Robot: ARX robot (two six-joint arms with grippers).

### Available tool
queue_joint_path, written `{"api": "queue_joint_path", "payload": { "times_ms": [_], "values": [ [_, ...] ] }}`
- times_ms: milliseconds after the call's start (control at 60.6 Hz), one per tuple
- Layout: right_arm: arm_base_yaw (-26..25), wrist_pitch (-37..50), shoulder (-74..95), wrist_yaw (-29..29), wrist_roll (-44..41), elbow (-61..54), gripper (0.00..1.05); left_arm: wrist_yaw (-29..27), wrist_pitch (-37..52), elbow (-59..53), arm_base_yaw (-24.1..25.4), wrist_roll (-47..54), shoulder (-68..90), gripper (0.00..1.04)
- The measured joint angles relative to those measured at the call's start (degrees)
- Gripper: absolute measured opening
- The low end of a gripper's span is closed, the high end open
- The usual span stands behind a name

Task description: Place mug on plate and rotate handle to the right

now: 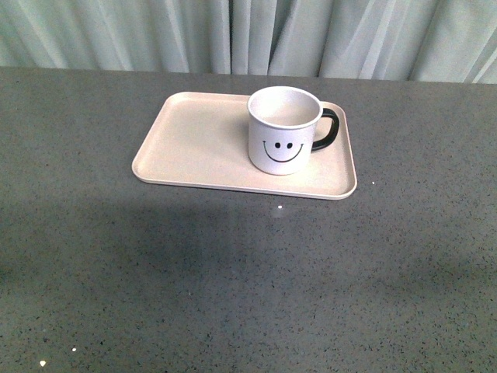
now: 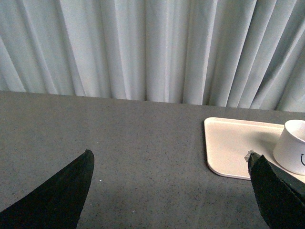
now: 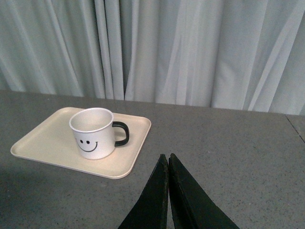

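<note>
The white mug (image 1: pixel 283 132) with a black smiley face stands upright on the right part of the pale pink-beige plate (image 1: pixel 194 140). Its black handle (image 1: pixel 326 130) points to the right in the front view. Neither arm shows in the front view. In the left wrist view, my left gripper (image 2: pixel 169 160) is open over bare table, with the plate (image 2: pixel 233 143) and the mug (image 2: pixel 293 145) beside its one finger. My right gripper (image 3: pixel 168 155) is shut on nothing, apart from the plate (image 3: pixel 43 138), the mug (image 3: pixel 93 132) and its handle (image 3: pixel 121 134).
The dark grey speckled table (image 1: pixel 248 272) spreads around the plate. A pale pleated curtain (image 1: pixel 248 35) hangs behind the table's far edge. A table seam (image 3: pixel 295 126) shows in the right wrist view.
</note>
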Motion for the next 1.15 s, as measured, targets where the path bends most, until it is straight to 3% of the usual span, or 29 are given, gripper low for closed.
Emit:
{"api": "queue_joint_path", "payload": {
  "times_ms": [165, 676, 1154],
  "values": [
    [0.0, -1.05, -2.58, -0.09, 0.0, 0.0, 0.04, 0.02, 0.0, 0.0, 0.0, 0.0, 0.0, 0.95],
    [0.0, -1.05, -2.71, -0.11, 0.02, 0.0, 0.96, 0.02, 0.0, 0.0, 0.0, 0.0, 0.0, 0.95],
    [0.0, -1.05, -2.71, -0.11, 0.02, 0.0, 0.96, 0.02, 0.0, 0.0, 0.0, 0.0, 0.0, 0.95]
  ]
}}
